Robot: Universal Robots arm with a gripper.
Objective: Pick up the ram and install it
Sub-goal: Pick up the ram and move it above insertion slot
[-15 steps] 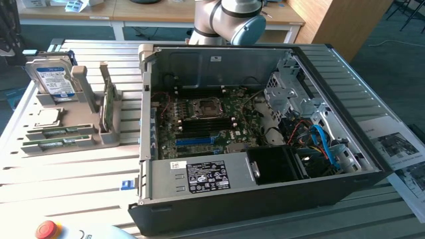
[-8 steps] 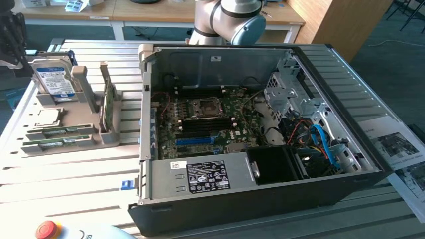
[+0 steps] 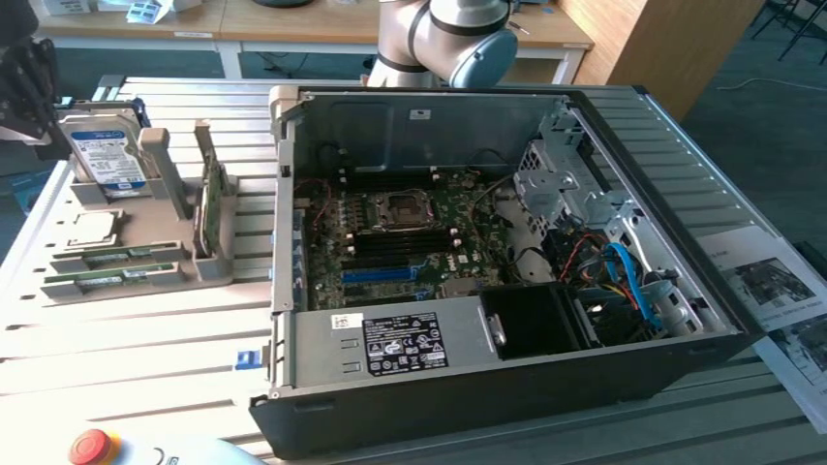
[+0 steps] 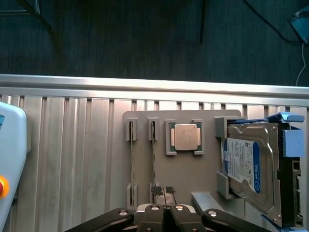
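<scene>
Two ram sticks stand on edge in the slots of a grey holder (image 4: 145, 121); from above they show as thin lines, one (image 4: 132, 162) beside the other (image 4: 153, 159). In the exterior view the same green sticks with pale labels lie at the holder's near end, one (image 3: 114, 257) behind the other (image 3: 110, 281). My gripper (image 4: 163, 190) hovers over the holder, shut with nothing between its fingers, just beside the end of the second stick. The open computer case (image 3: 723, 320) shows its motherboard (image 3: 446, 218) with dark memory slots (image 3: 387, 249).
On the holder also sit a square silver processor chip (image 4: 186, 137) and a boxy hard drive (image 4: 246, 169) with a blue-and-white label. A red emergency button (image 3: 91, 446) lies at the slatted table's front. The robot arm (image 3: 452, 39) rises behind the case.
</scene>
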